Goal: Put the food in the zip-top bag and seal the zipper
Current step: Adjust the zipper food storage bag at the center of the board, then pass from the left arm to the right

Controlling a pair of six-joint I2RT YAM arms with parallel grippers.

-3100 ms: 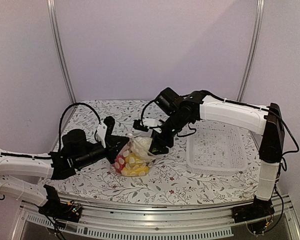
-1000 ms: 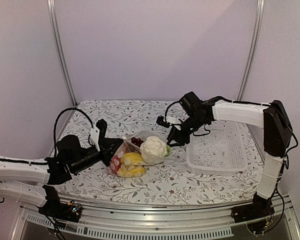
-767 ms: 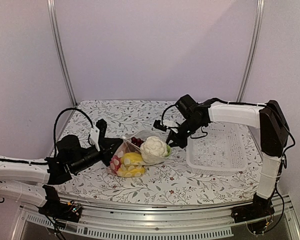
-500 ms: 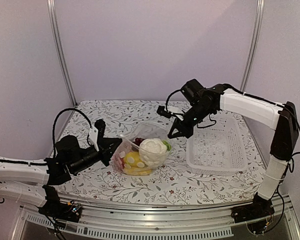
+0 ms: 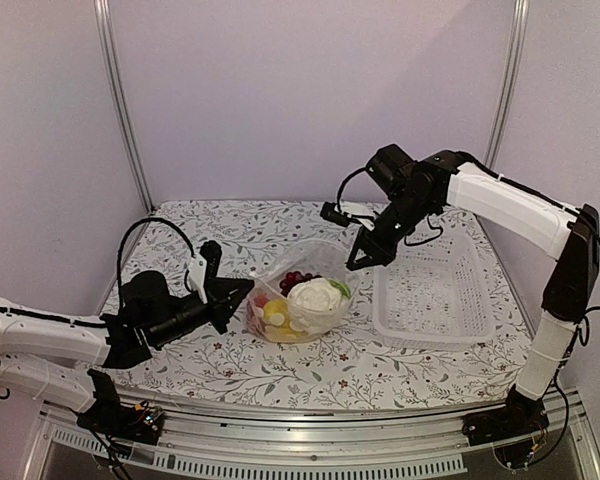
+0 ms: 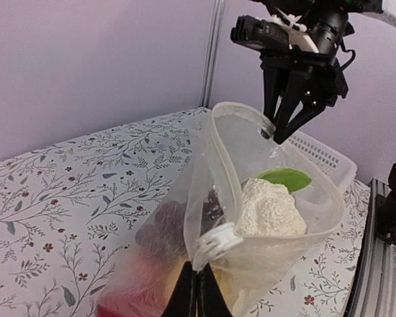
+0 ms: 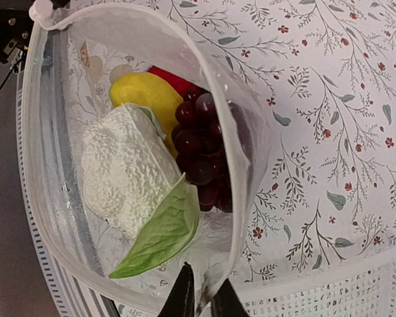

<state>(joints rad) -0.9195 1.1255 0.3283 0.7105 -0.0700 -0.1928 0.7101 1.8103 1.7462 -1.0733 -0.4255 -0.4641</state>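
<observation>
Bright, diffuse, faintly lilac light from above falls evenly around the zip-top bag (image 5: 302,300), leaving only soft, pale shadows on the table (image 5: 230,362) beside it and a mild sheen on its plastic, while the top view looks slightly grainy.

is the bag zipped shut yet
No, the zip-top bag gapes wide open at the mouth in the right wrist view, with the cauliflower and grape bunch showing inside.
</observation>
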